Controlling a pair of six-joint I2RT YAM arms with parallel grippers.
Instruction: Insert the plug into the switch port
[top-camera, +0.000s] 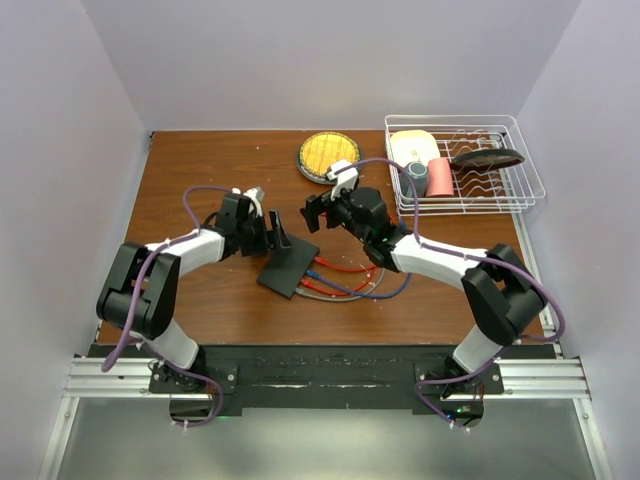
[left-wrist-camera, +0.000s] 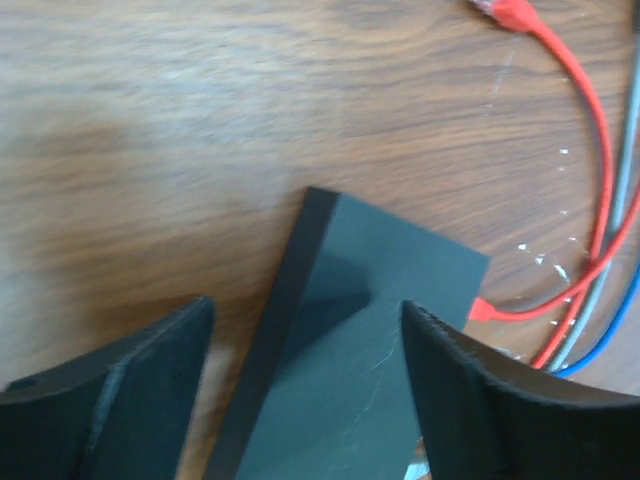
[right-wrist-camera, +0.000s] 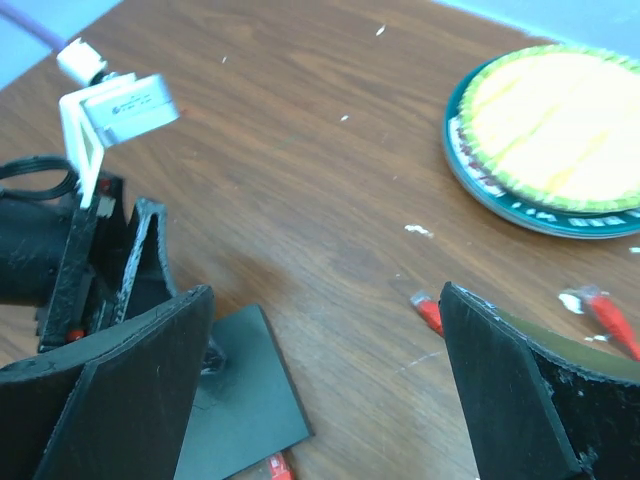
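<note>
We see the switch (top-camera: 288, 268) lying flat and askew near the middle of the table (top-camera: 200, 180), one corner pointing to 12 o'clock. The left gripper (top-camera: 278, 238) hangs over that far corner, so the switch sits just at 5 o'clock from it. In the left wrist view the switch (left-wrist-camera: 350, 350) runs up from 6 o'clock between the fingers (left-wrist-camera: 120, 400). Bare wood shows between the left finger and the switch's edge, while the right finger overlaps its top face, and we cannot tell if they touch. Its jaws stand apart and grip nothing. A red plug (left-wrist-camera: 480, 309) sits against the switch's edge at 3 o'clock; we cannot tell how deep it is seated. Red, grey and blue cables (left-wrist-camera: 600, 200) curve away from there. The right gripper (top-camera: 318, 213) is near the switch, at 1 o'clock from it, with jaws spread wide over bare wood and nothing held. From its wrist camera the switch (right-wrist-camera: 240, 400) lies at 7 o'clock, partly behind the left finger, and a loose plug (right-wrist-camera: 428, 312) rests just beside the right finger. The dish (top-camera: 328, 155) lies at 12 o'clock from the right gripper, and the rack (top-camera: 455, 119) stands at 2 o'clock.
</note>
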